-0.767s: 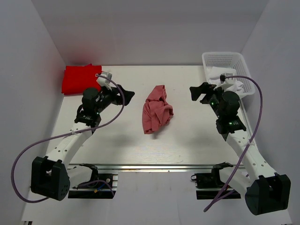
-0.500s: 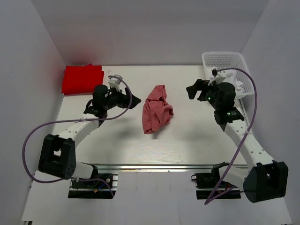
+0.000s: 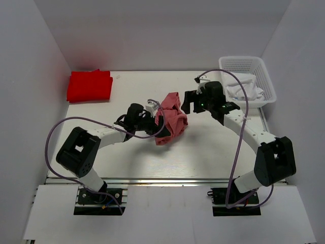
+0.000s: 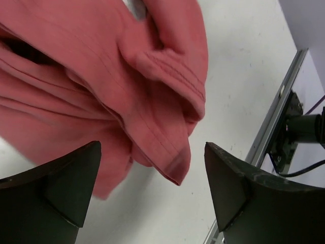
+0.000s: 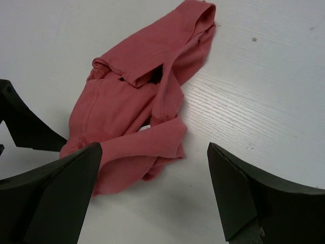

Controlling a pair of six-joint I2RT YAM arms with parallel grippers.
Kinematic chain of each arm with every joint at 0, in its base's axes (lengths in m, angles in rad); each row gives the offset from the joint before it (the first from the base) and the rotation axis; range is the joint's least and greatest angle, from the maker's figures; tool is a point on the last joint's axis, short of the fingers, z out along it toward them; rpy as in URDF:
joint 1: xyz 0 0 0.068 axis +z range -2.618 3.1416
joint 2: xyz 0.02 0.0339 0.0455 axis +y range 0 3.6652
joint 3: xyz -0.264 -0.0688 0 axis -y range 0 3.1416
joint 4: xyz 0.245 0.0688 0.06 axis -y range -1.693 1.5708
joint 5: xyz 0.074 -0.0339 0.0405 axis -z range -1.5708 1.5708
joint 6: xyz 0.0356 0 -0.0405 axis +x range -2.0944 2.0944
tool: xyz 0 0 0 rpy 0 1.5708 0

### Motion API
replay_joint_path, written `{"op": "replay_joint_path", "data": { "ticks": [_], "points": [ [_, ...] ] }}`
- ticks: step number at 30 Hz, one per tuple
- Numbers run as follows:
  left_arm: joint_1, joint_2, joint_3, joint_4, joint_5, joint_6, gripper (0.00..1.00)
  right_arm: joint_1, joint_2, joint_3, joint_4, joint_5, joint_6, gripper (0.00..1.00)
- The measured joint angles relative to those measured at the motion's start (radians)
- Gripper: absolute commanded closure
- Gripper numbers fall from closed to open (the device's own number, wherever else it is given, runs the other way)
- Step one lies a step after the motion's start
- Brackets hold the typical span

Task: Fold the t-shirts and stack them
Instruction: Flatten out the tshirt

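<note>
Pink tee: we see the crumpled dusty rose-pink cloth t-shirt [image 3: 170, 120] lying bunched in the middle of the white table [image 3: 213, 147], with loose folds and a stitched hem showing on top.
Red tee: the bright red cloth t-shirt [image 3: 89, 86] lies flat and squared in the far left corner, well apart from the pink one.
Left pincer: we find the left gripper [image 4: 152, 145] low at the pink tee's left edge. Its black fingers [image 4: 61, 188] are spread wide with the cloth's hem between them and nothing clamped.
Right pincer: the right gripper [image 5: 153, 148] hangs just beside the tee's far right side, spread wide and gripping nothing.
Basket: the white plastic mesh basket [image 3: 247, 62] stands in the far right corner, with white cloth [image 3: 247, 89] inside it.
</note>
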Motion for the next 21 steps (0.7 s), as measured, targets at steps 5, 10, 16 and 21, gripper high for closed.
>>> {"op": "replay_joint_path", "data": {
  "ticks": [5,10,16,21],
  "points": [
    [-0.056,0.013,0.0,-0.041,-0.035,0.006,0.22,0.061,0.042,0.036,-0.05,0.021,-0.008,0.13],
    [-0.074,0.021,0.008,-0.081,-0.065,0.018,0.65,0.11,0.042,0.036,-0.058,0.006,-0.008,0.15],
    [-0.078,0.024,0.03,-0.105,-0.092,0.031,1.0,0.161,0.064,0.036,-0.075,-0.018,-0.008,0.15],
    [-0.085,0.024,0.03,-0.108,-0.098,0.029,1.0,0.187,0.114,0.036,-0.081,-0.018,-0.007,0.22]
  ]
}}
